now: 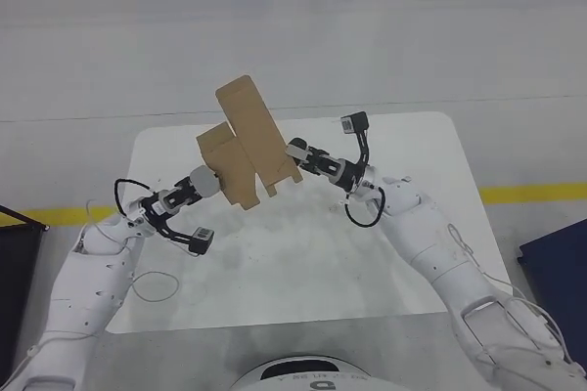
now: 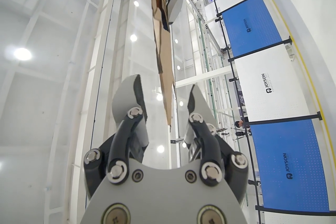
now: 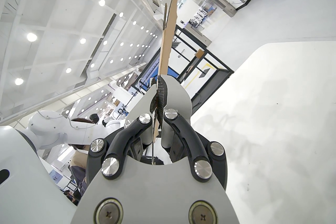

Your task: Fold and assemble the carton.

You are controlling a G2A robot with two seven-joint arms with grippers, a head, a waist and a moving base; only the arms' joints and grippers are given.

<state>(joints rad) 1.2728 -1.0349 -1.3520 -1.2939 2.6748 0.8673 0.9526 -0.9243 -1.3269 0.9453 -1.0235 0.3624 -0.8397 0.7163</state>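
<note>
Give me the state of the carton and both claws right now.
Carton: flat, not yet assembled, held up off the table.
Right claw: shut on one edge of the carton.
Left claw: open, opposite carton edge between its fingers, not clamped.

carton: plain brown cardboard, upper centre | bench: white, faint grey scuffs | floor: pale grey | floor stripe: yellow, right edge | left tool, right tool: silver-grey, black links | barrier panels: alternating blue and white, right side
</note>
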